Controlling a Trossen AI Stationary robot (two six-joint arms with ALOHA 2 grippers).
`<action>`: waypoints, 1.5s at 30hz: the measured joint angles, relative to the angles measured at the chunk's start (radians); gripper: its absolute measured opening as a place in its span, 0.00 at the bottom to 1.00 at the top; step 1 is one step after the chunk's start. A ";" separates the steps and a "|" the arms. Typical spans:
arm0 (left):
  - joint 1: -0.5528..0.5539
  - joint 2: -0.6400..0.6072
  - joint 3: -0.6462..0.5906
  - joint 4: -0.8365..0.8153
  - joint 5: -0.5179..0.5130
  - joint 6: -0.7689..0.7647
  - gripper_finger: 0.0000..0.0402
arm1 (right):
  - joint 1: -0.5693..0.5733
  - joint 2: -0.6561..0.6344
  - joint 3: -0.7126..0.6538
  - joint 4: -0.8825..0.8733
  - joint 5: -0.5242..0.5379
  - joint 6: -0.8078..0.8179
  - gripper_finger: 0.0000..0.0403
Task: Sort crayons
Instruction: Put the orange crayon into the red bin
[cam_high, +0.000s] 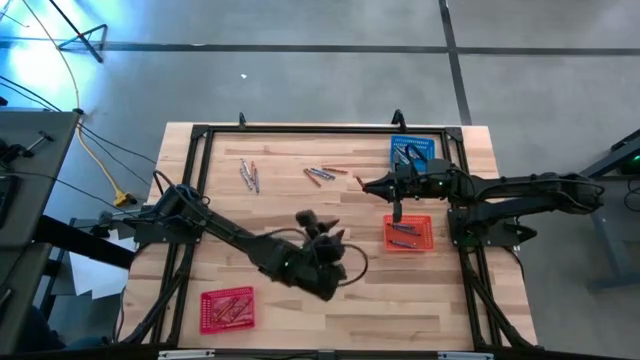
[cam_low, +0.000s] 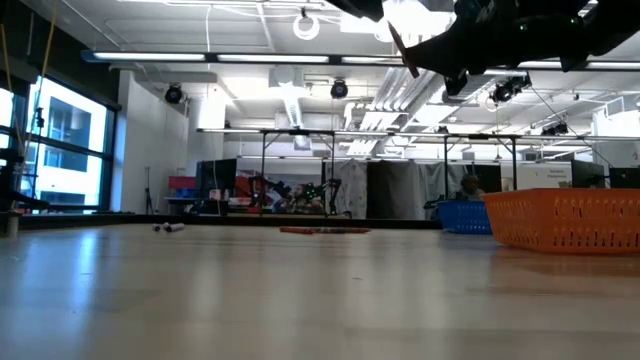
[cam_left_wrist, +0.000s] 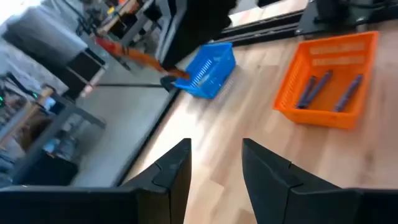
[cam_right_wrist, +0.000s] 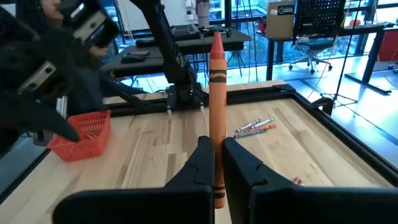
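My right gripper (cam_right_wrist: 217, 148) hangs over the table's far middle (cam_high: 372, 185), shut on an orange crayon (cam_right_wrist: 217, 87). My left gripper (cam_left_wrist: 214, 163) is open with nothing between its fingers, above the table's middle (cam_high: 330, 255), facing the two right-hand baskets. Loose crayons (cam_high: 250, 175) (cam_high: 320, 175) lie flat on the wood near the far edge. An orange basket (cam_high: 408, 233) holds grey-blue crayons (cam_left_wrist: 329, 90). A blue basket (cam_high: 412, 150) stands at the far right, a red basket (cam_high: 228, 307) with red crayons at the near left. My right gripper pinches the orange crayon's lower half (cam_right_wrist: 217, 134) between its two fingers. The fingers reach in level from the table's right side and lie across the crayon. The crayon stands about upright, pointed end up (cam_right_wrist: 216, 40), lifted clear of the table.
A black metal frame (cam_high: 300, 128) runs around the tabletop. The wood between the baskets is bare. Beyond the far edge are desks, chairs and shelving. A dark part of my right gripper sticks out sideways above the orange basket.
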 joint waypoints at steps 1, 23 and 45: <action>0.013 0.000 0.000 0.028 0.010 0.041 0.32 | 0.000 0.000 0.000 -0.004 -0.001 -0.002 0.00; 0.186 -0.181 -0.417 0.893 0.237 0.477 0.32 | -0.010 -0.085 0.000 -0.103 -0.038 -0.086 0.00; 0.328 -0.208 -0.609 1.411 0.712 0.475 0.32 | 0.031 -0.078 0.000 -0.008 -0.048 -0.102 0.00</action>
